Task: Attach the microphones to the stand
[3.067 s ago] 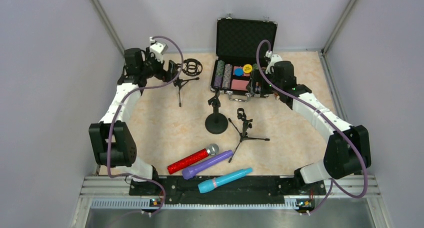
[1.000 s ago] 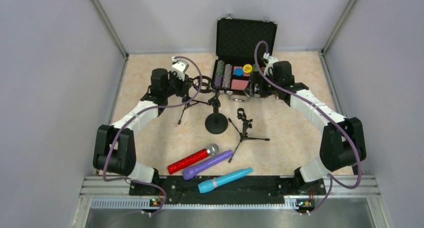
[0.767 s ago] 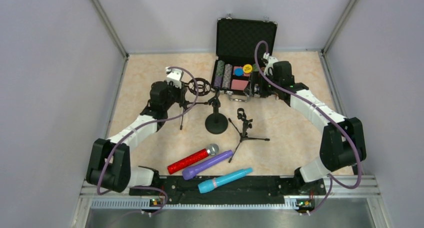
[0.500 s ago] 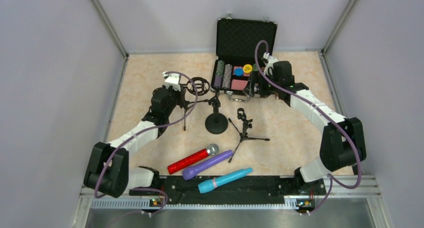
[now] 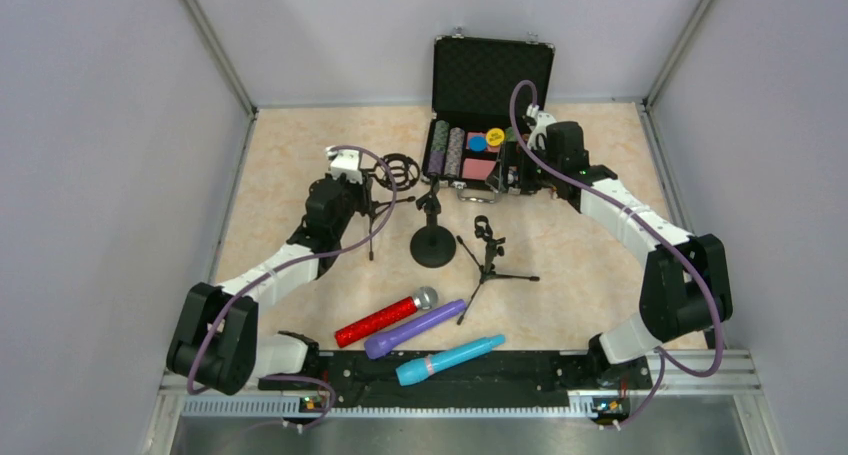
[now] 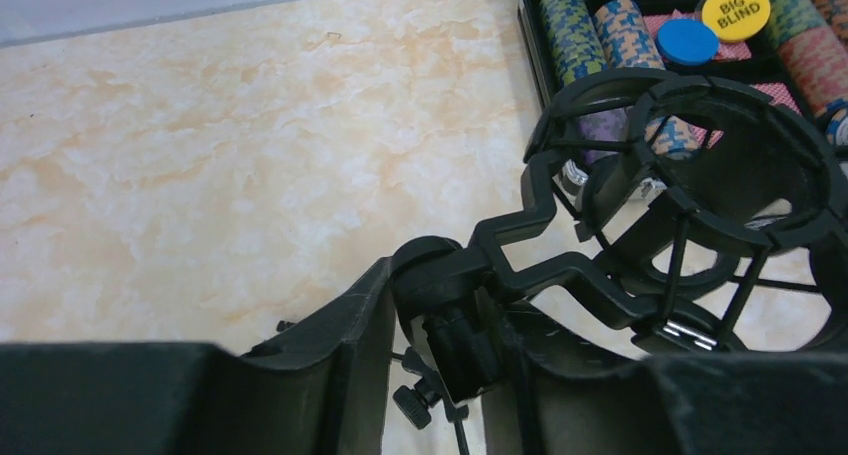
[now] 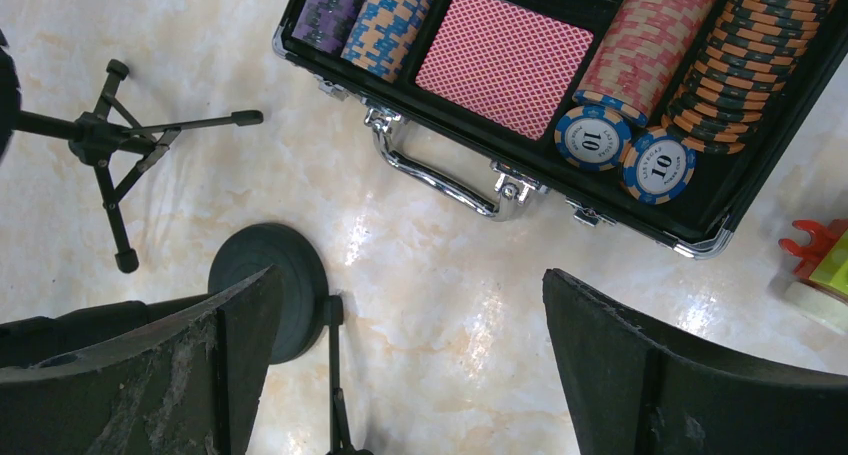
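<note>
My left hand (image 6: 440, 320) grips the shock-mount stand (image 6: 545, 265) just left of the round-base stand (image 5: 433, 247), my right hand (image 7: 410, 335) gapes empty beyond it rightward, and the 3 microphones (image 5: 413, 325) lie on its near side, only the red one's head slanting toward it, nearer my left hand.

The beige marbled worktop (image 7: 420, 245) under the right hand (image 7: 410, 365) is shining glossy. That hand's black fingers (image 7: 660, 375) are looking matt and scuffed. Just ahead of it, the black case's chrome metal handle (image 7: 440, 180) is gleaming. The black plastic ring-cage stand (image 6: 540, 272) pinched in the left hand (image 6: 435, 355) is showing a smooth, dull finish. Well behind both hands, the red microphone (image 5: 378, 321) is glittering, its silver mesh head looking metallic.
</note>
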`<state>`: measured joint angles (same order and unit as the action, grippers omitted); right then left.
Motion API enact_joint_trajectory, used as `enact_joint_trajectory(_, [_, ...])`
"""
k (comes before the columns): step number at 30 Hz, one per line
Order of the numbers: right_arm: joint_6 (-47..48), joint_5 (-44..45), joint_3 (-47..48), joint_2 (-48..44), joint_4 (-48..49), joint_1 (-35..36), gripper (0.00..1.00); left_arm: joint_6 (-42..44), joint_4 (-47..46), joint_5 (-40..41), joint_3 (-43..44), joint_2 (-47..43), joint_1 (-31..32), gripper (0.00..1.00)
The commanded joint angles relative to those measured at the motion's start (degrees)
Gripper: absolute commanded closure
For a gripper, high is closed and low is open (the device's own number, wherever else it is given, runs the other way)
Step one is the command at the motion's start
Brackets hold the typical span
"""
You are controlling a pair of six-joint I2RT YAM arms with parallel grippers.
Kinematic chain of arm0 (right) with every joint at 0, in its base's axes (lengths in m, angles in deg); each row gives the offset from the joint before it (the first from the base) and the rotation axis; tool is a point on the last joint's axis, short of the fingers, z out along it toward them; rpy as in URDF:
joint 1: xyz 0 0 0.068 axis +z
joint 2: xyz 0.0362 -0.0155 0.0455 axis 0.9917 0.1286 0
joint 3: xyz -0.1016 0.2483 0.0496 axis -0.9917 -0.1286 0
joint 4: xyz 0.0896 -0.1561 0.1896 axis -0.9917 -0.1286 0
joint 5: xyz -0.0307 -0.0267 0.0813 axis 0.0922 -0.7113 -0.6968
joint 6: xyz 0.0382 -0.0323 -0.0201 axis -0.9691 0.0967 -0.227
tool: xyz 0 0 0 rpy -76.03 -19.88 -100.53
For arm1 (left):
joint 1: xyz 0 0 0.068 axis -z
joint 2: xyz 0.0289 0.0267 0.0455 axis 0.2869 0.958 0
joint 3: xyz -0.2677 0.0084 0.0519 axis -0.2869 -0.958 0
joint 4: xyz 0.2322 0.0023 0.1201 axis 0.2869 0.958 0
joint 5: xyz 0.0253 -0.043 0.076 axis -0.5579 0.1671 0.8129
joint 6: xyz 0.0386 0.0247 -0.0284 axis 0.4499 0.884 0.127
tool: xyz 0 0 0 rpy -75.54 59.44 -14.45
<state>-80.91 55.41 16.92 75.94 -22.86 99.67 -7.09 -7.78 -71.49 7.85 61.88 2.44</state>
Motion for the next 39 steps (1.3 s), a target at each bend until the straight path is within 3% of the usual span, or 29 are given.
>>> enact_joint_trajectory(1, [-0.44, -0.43, 1.00, -1.77, 1.87, -0.32, 0.02, -0.30, -3.64, 1.78, -0.47, -2.66, 1.00, 0.57])
enact_joint_trajectory(7, [-0.39, -0.49, 1.99, -2.91, 0.64, -0.28, 0.01, 2.59, -4.14, 1.92, -1.43, -4.68, 2.32, 0.39])
enact_joint_trajectory(15, [-0.57, -1.11, 2.67, -5.46, -0.15, -0.31, 0.01, 2.85, 0.75, 2.70, -2.92, -11.83, 2.76, 0.32])
enact_joint_trajectory(18, [-1.09, -1.75, 2.85, -6.35, -0.19, -0.32, 0.01, 2.19, 2.36, 2.82, -3.70, -15.49, 2.76, 0.14])
enact_joint_trajectory(22, [-1.98, -2.54, 3.03, -7.26, -0.35, -0.27, 0.01, 0.45, 6.61, 2.61, -3.06, -20.24, 2.73, 0.02])
enact_joint_trajectory(27, [-3.42, -4.17, 2.98, -8.86, -0.68, -0.27, 0.01, -1.78, 11.73, 1.01, -1.69, -25.65, 2.74, 0.01])
enact_joint_trajectory(31, [-5.30, -6.08, 3.23, -10.49, -1.00, -0.24, 0.01, -12.39, 19.72, 6.54, 1.42, -27.31, 2.72, 0.01])
enact_joint_trajectory(39, [-9.58, -9.53, 5.06, -12.70, -2.32, 0.79, 0.01, -16.61, 37.13, 1.01, 10.41, -24.08, 2.65, 0.01])
